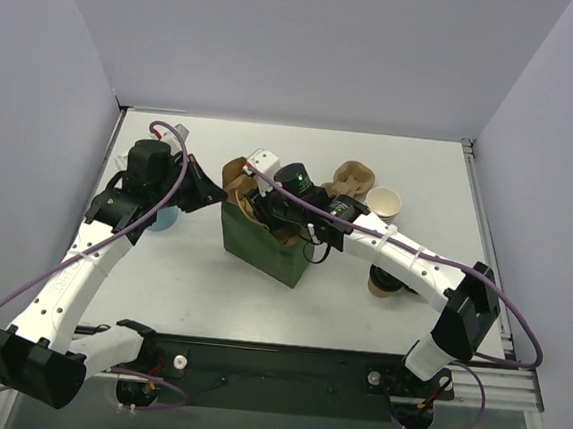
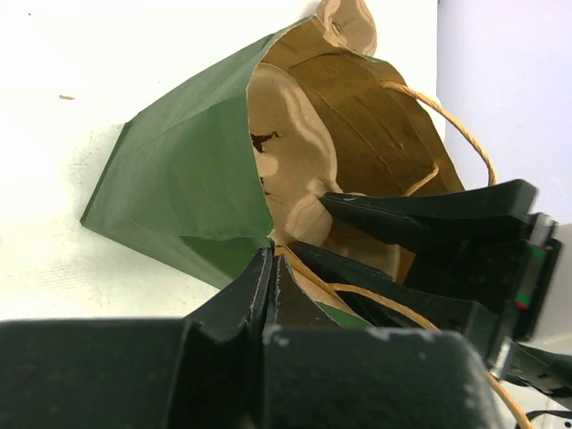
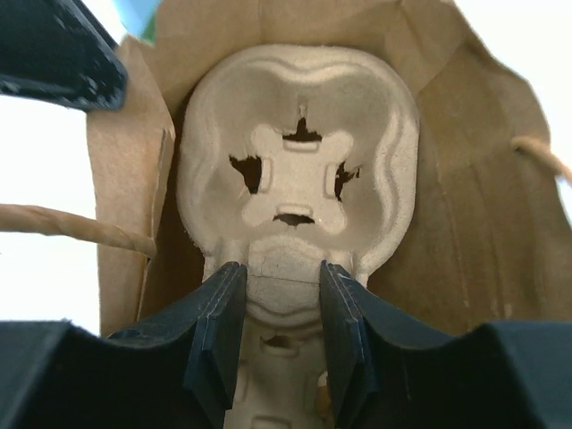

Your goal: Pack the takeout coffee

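Takeout coffee: the lidded brown cup (image 1: 385, 282) stands on the worktop (image 1: 190, 286) at about 4 o'clock from the green bag (image 1: 263, 248), partly under the right forearm. It is not yet packed.
Carrier: a pulp cup carrier (image 3: 299, 170) stands on end inside the bag's mouth, and no cup shows in it.
Right hand: the right hand (image 3: 281, 273) is pinching the carrier's narrow middle, one finger on each side.
Left hand: the left hand (image 2: 271, 264) is pressed together on the bag's rim at 10 o'clock, beside the twine handle (image 2: 447, 125), and seems to hold the mouth open.
Step in hand: probably seating the carrier in the bag before the cup goes in.
Doing it well: lower the carrier straight down, clear of the paper walls and the handle. Lay it flat on the bag's floor with the sockets up, and let go only once it rests there.
Risk: a sideways push could tip the bag over.
Nearby: a stack of unlidded cups (image 1: 383, 201) and a spare carrier (image 1: 353, 177) sit at 1 to 2 o'clock from the bag.
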{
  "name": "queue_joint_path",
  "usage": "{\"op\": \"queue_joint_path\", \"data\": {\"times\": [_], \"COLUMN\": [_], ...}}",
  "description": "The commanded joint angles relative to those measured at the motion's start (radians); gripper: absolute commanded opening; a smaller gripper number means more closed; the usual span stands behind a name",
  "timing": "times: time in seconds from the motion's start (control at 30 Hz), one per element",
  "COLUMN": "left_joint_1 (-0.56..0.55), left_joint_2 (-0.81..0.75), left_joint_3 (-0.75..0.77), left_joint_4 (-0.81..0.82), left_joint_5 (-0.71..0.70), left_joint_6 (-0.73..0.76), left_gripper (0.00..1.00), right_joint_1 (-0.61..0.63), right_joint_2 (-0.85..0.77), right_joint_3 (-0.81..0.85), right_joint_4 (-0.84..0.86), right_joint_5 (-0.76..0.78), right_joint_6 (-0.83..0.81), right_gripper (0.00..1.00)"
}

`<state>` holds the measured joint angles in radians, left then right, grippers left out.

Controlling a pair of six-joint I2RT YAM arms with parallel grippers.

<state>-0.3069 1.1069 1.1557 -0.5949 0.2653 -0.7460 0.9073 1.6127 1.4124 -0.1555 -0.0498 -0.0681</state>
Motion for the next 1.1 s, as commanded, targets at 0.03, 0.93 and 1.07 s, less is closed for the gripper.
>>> {"op": "queue_joint_path", "data": {"times": [0.03, 0.93, 1.07], "left_joint_1": [0.000, 0.000, 0.003], "left_joint_2": [-0.010, -0.064, -0.045], "left_joint_3": [0.013, 0.153, 0.185], "left_joint_4": [-0.013, -0.158, -0.137], "left_joint_5": [0.008, -0.253, -0.287], "left_joint_6": [0.025, 0.066, 0.121], "left_gripper": [0.00, 0.51, 0.55], "right_joint_1": [-0.022, -0.076, -0.074], "right_joint_2": [-0.019, -0.022, -0.033], "right_joint_3": [-0.052, 0.021, 0.155], "right_joint_4": [0.050, -0.054, -0.179], "right_joint_5": [-0.005, -0.059, -0.036], "right_joint_6": [0.036, 0.039, 0.105], "right_gripper": [0.29, 0.57, 0.56]}}
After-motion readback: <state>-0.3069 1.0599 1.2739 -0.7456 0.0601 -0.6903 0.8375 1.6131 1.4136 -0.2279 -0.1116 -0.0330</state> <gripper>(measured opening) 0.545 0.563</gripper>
